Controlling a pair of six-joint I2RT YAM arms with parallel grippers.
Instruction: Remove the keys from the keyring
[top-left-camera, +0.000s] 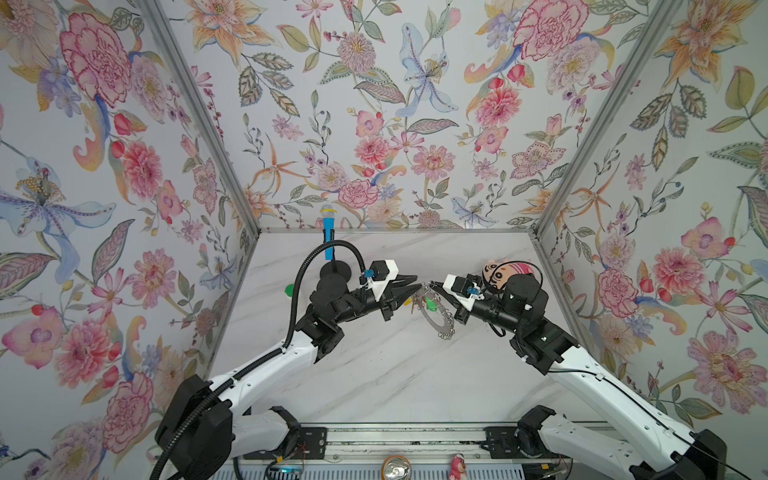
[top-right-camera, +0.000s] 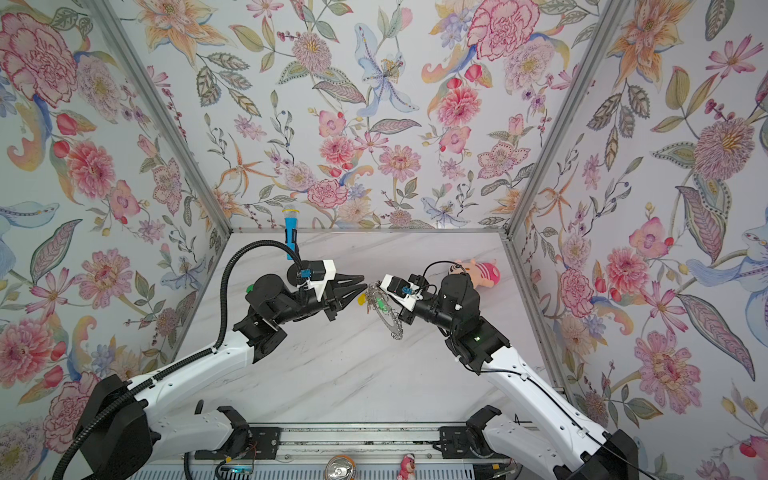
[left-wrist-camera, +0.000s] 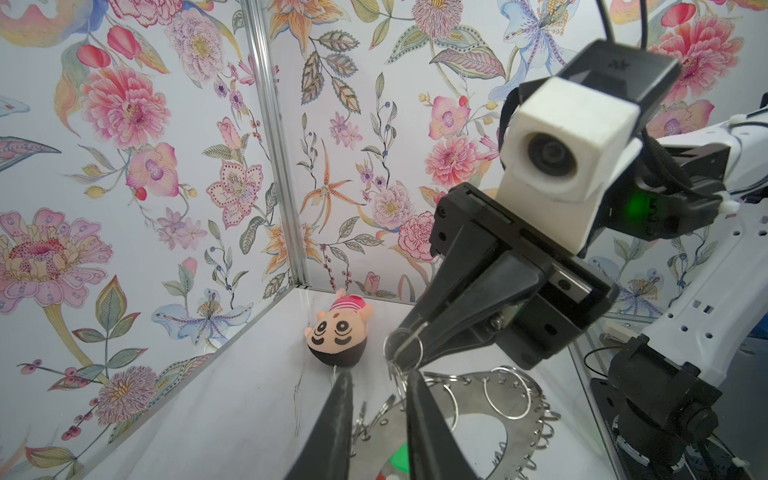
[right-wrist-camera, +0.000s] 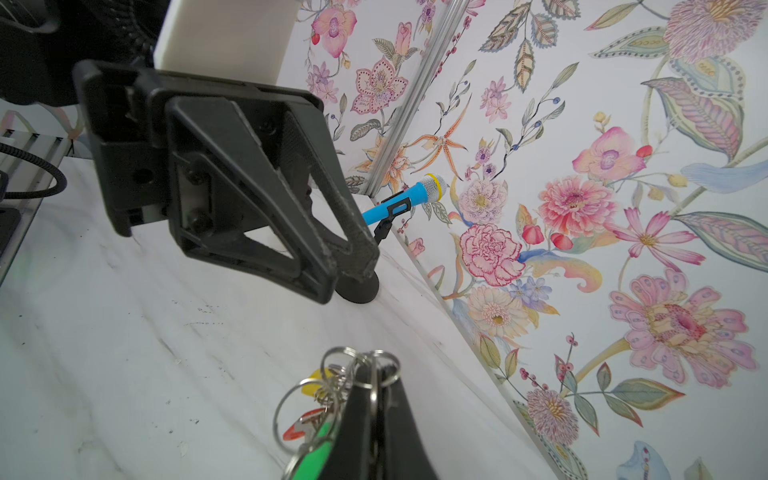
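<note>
Pinching a small wire loop at its upper edge, the right hand (left-wrist-camera: 405, 338) is clamped tight and hangs the keyring (left-wrist-camera: 521, 430) tilted over the counter (top-left-camera: 374, 374), near the middle of the scene. This is presumably so the keys (right-wrist-camera: 309, 424) dangle free beside it. Facing it from the left, the left hand (left-wrist-camera: 380, 378) has its fingers (left-wrist-camera: 338, 415) slightly parted and empty (poised by the bunch, I judge). No tag shows readable writing.

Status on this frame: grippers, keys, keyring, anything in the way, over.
Left gripper open, tips by the keys. Right gripper shut on a keyring loop, keyring tilted. Keys on it. Nothing in the way.
</note>
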